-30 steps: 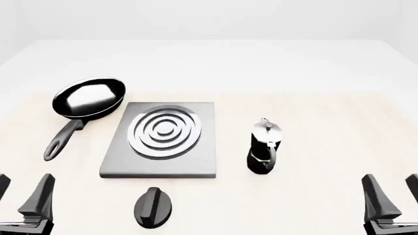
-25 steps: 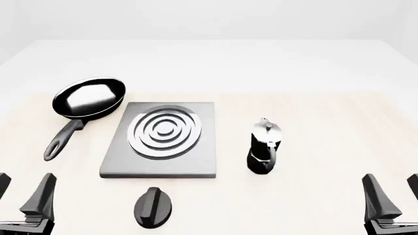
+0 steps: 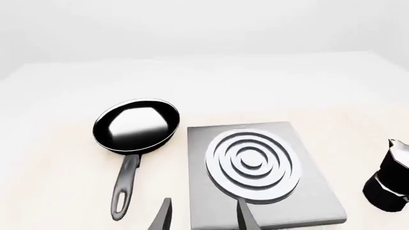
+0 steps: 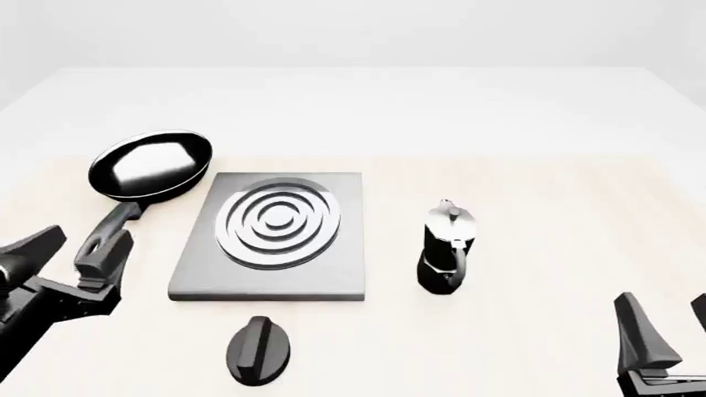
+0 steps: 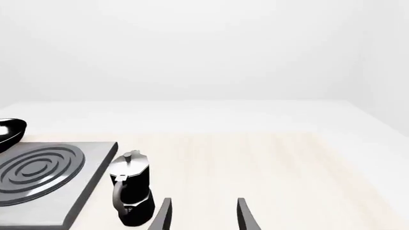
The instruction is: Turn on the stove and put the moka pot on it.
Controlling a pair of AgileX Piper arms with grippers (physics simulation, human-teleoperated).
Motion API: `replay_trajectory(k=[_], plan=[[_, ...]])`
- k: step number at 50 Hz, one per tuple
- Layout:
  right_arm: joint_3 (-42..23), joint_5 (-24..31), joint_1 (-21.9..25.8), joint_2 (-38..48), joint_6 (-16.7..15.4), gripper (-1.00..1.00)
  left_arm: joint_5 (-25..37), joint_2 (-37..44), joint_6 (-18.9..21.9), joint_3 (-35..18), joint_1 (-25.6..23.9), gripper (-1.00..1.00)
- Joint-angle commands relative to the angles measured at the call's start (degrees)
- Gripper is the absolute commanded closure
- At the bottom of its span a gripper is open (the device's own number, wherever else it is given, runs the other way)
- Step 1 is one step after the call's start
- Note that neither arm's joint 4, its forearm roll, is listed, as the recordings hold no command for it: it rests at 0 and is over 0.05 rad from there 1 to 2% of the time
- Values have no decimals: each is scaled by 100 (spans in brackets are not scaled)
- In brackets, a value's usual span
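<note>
Glossy black frying pan [image 4: 151,165]; matt grey stove [image 4: 210,269]; pale wood-look table [image 4: 551,248]

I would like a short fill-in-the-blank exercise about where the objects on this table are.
1. The moka pot stands on the table, to the ____ of the stove.
2. The black knob lies on the ____ side of the stove.
3. The frying pan contains ____.

Missing words: right; near; nothing

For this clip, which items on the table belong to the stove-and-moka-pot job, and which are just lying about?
Belongs to the job:
stove
knob
moka pot

Just lying about:
frying pan, to the stove's left in the front view
</note>
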Motion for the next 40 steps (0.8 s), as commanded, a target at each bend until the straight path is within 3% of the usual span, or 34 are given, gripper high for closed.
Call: replay_trajectory(k=[1,2,6,15,22,36,40], plan=[[2,9,-12,1,6,-100,706,1099,-186,-1033,-538,-100],[2,9,-14,3,5,-100,767,1149,-27,-1100,-621,-100],[-17,18,-26,9,-5,-100,1181,1529,-247,-1528,-910,-100],[-8,-5,-13,32,-1,-100,1598,2141,-46,-2101,-1124,-100],[9,-29,-9,51,-14,-100,2133,2721,-428,-2646,-1314,-100],[29,-128,-1,162,-12,-100,2811,3509,-379,-3432,-1596,-100],[7,-153,-5,202,-2,-100,2957,3719,-653,-3537,-1778,-100]])
